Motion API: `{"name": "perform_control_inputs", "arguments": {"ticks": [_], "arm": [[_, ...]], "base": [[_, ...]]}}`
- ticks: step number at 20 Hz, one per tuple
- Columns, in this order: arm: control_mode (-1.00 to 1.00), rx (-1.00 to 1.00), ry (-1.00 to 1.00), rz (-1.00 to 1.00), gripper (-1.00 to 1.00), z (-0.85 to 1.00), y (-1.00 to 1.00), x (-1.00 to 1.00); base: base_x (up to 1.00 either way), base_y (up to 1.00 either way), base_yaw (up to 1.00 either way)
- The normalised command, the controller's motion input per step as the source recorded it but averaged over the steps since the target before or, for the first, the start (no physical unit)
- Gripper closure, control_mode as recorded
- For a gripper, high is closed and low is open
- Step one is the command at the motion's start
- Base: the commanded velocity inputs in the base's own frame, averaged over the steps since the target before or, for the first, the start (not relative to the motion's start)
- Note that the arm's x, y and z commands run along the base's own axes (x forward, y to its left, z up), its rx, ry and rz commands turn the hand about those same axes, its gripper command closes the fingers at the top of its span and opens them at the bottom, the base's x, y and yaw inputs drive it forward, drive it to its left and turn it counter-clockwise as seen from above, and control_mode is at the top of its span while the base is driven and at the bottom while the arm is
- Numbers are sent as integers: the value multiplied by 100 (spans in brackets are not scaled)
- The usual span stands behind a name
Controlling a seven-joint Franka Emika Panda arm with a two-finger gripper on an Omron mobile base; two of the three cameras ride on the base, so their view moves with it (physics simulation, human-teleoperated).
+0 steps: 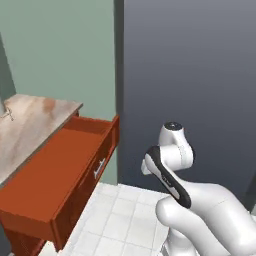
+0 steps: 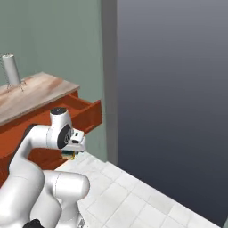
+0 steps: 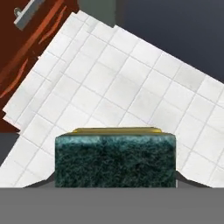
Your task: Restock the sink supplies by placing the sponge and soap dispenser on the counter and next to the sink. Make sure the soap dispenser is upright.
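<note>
The sponge [image 3: 115,159], yellow with a dark green scrub face toward the camera, sits between the fingers of my gripper [image 3: 115,181], which is shut on it above the white tiled floor. From the right base view the gripper [image 2: 69,153] hangs low beside the open drawer, and a bit of the sponge [image 2: 67,155] shows under the hand. The marbled counter [image 1: 30,125] lies to the left, above the drawer. The soap dispenser and the sink are out of view.
A red-brown drawer [image 1: 55,170] stands pulled far out from the cabinet over the tiled floor [image 1: 120,215]. A tall grey cylinder on a wire stand [image 2: 11,71] stands on the counter [image 2: 38,91]. A dark wall [image 1: 190,65] rises straight ahead.
</note>
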Motion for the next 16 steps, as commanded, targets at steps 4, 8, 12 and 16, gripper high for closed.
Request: {"name": "perform_control_inputs", "arguments": {"ticks": [4,8,12,16], "arm": [[100,0,0,0,100,0,0,0],[100,0,0,0,100,0,0,0],[100,0,0,0,100,0,0,0],[100,0,0,0,100,0,0,0]], "base": [[-26,24,-84],[-19,6,-74],[-26,-50,-53],[-28,-92,-33]]}}
